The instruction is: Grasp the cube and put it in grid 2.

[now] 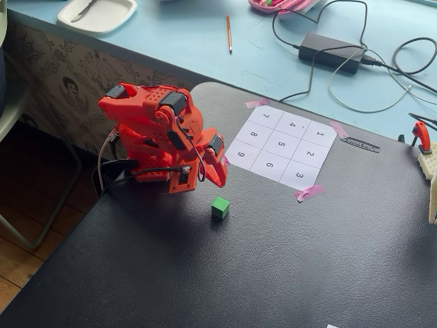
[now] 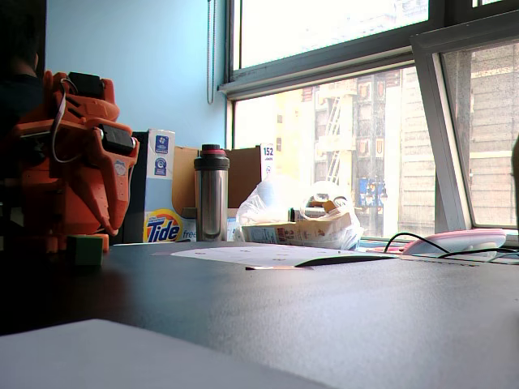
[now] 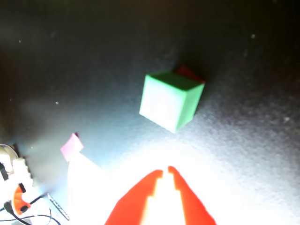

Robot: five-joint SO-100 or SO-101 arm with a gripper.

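The small green cube sits on the black mat, in front of the numbered sheet and off it. Grid 2 is in the sheet's right column, between squares 1 and 3, and is bare. My red gripper hangs folded just above and behind the cube, shut and empty. In the wrist view the cube lies ahead of the gripper, whose tips nearly touch. In the low fixed view the cube rests at the foot of the arm, and the sheet lies flat beyond it.
Pink tape holds the sheet's corners. A power adapter with cables, a pencil and a plate lie on the blue desk behind. A metal bottle and a Tide box stand past the mat.
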